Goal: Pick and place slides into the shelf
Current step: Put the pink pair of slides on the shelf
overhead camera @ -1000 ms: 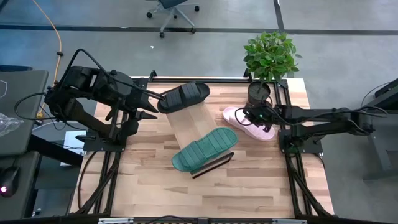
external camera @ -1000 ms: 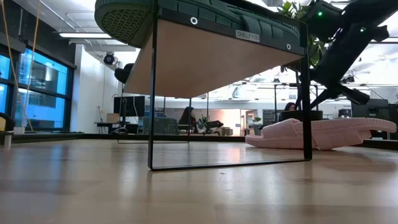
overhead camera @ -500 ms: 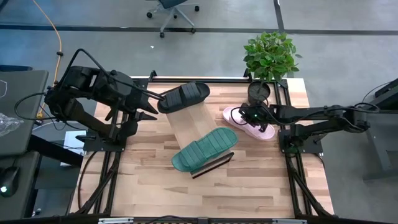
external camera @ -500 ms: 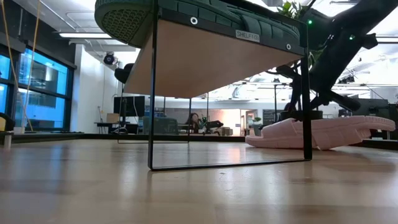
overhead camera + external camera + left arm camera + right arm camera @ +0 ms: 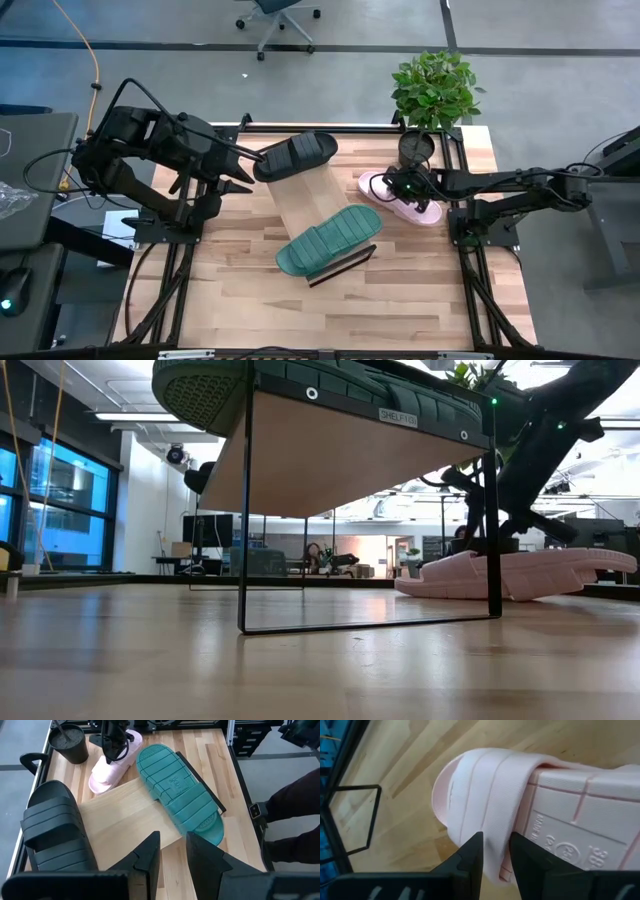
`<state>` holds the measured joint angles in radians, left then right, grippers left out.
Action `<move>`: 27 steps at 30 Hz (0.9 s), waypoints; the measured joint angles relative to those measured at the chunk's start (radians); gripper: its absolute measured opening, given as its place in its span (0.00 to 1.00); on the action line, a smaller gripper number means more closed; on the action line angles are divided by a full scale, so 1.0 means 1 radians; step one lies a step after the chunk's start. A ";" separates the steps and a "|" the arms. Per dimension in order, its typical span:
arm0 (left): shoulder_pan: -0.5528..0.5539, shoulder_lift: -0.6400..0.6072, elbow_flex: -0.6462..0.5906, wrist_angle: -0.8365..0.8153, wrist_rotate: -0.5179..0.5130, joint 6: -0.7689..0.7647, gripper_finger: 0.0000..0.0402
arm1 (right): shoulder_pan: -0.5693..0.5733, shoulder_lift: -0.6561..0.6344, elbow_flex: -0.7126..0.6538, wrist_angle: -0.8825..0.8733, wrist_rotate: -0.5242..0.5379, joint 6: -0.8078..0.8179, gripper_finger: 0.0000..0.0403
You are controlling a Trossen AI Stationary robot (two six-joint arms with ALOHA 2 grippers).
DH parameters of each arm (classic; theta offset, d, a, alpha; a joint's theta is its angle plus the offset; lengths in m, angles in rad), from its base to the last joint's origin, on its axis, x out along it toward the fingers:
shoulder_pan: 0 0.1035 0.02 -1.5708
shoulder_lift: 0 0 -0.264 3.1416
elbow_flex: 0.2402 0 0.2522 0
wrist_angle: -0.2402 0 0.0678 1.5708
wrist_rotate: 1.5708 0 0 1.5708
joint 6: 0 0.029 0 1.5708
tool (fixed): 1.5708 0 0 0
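Note:
The shelf (image 5: 305, 200) stands mid-table. The black slide (image 5: 295, 155) lies on its far end and the dark green slide (image 5: 328, 238) on its near end, ribbed sole up. The pale pink slide (image 5: 420, 208) lies on the tabletop right of the shelf, its sole (image 5: 575, 820) facing the right wrist camera. My right gripper (image 5: 405, 186) stands over the pink slide's left end and is still part open. My left gripper (image 5: 255, 165) waits left of the black slide (image 5: 55, 835), its fingers (image 5: 150, 852) a narrow gap apart and holding nothing. My right gripper (image 5: 496, 845) comes down from above onto the pink slide's strap (image 5: 495, 827), near where the strap meets the sole's edge. The strap runs between the two fingers. The slide (image 5: 530, 575) still lies on the tabletop. How far back the strap reaches does not show.
A dark pot with a green plant (image 5: 417, 148) stands just beyond the pink slide at the table's far right corner. The shelf's thin dark leg frame (image 5: 245, 560) rises in front of the low camera. Bare wood lies along the near edge (image 5: 320, 310).
My right gripper has moved a little toward the table's left and come down onto the pink slide. The slide has stayed where it was. The left arm, the shelf and the other two slides have kept still.

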<state>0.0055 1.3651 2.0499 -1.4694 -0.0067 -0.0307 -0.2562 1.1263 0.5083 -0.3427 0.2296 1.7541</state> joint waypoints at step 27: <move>0.000 0.000 0.000 0.000 0.000 -0.002 0.21 | -0.039 0.001 -0.001 0.017 0.028 -0.004 0.20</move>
<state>0.0056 1.3651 2.0499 -1.4693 -0.0067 -0.0329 -0.2951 1.1271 0.5076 -0.3256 0.2581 1.7496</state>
